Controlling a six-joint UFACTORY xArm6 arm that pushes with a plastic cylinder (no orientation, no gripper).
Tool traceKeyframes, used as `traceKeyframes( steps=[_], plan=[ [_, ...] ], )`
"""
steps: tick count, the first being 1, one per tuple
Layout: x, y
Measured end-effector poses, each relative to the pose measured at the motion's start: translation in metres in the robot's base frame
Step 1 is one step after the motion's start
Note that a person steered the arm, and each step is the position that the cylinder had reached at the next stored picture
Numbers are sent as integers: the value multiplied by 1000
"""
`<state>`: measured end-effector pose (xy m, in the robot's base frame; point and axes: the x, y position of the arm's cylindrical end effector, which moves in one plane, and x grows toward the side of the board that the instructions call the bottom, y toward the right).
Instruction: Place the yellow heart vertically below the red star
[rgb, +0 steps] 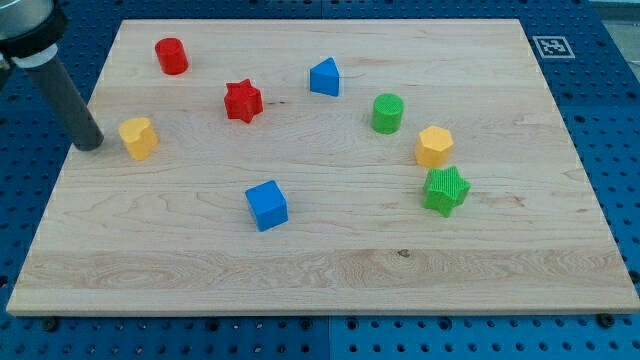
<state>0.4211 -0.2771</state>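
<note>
The yellow heart (139, 137) lies on the wooden board (320, 270) at the view's left. The red star (242, 101) lies up and to the right of it, well apart. My tip (91, 143) rests on the board just left of the yellow heart, with a small gap between them. The dark rod rises from the tip toward the view's top left corner.
A red cylinder (171, 56) lies near the top left. A blue triangular block (324, 77), a green cylinder (387, 113), a yellow hexagon (434, 146) and a green star (445, 190) lie to the right. A blue cube (267, 205) lies below the red star.
</note>
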Motion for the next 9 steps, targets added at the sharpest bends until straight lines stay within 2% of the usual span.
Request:
traceKeyframes(
  steps=[2,5,9],
  plan=[
    [4,36],
    [18,123],
    [29,137]
  ],
)
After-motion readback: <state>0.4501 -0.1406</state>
